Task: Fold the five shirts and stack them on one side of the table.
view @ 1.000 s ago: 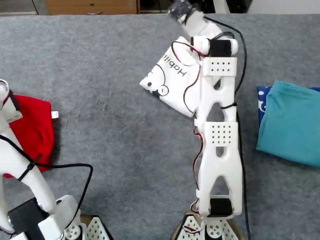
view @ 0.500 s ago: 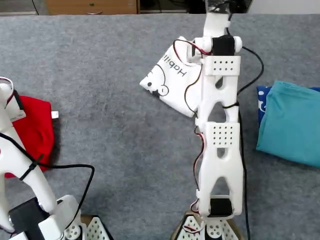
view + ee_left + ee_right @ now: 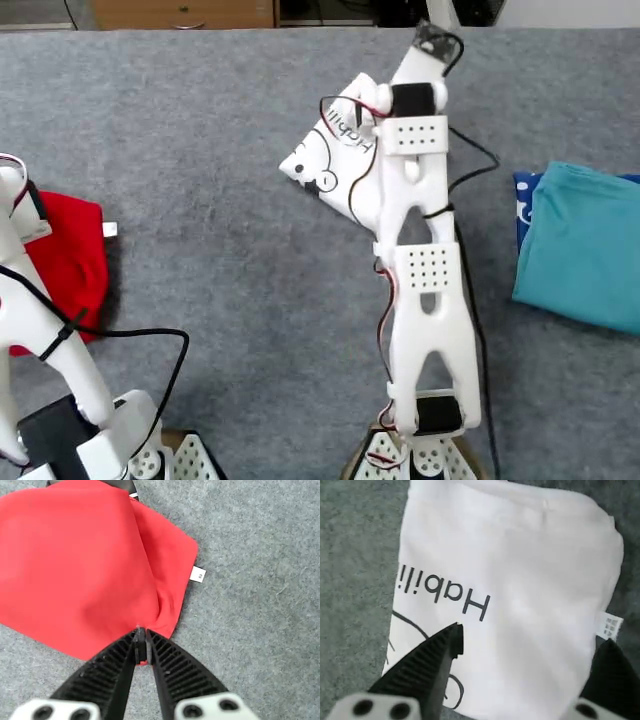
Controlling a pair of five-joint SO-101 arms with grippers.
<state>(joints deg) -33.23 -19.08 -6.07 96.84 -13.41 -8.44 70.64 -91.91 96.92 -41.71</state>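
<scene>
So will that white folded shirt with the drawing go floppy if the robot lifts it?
Probably floppy: the white folded cloth shirt lies in soft layers, so lifted by one edge it would likely droop and unfold. Pushed, it may bunch up on the fuzzy grey table cover.

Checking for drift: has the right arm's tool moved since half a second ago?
Yes. Judged against the still teal shirt, the right tool shifted back toward the robot's base, and now sits above the white shirt.

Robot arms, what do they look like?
The right arm and left arm are white plastic with black motors and thin black and red cables. The right has panels of tiny holes. The left gripper and right gripper have black ridged fingers.
</scene>
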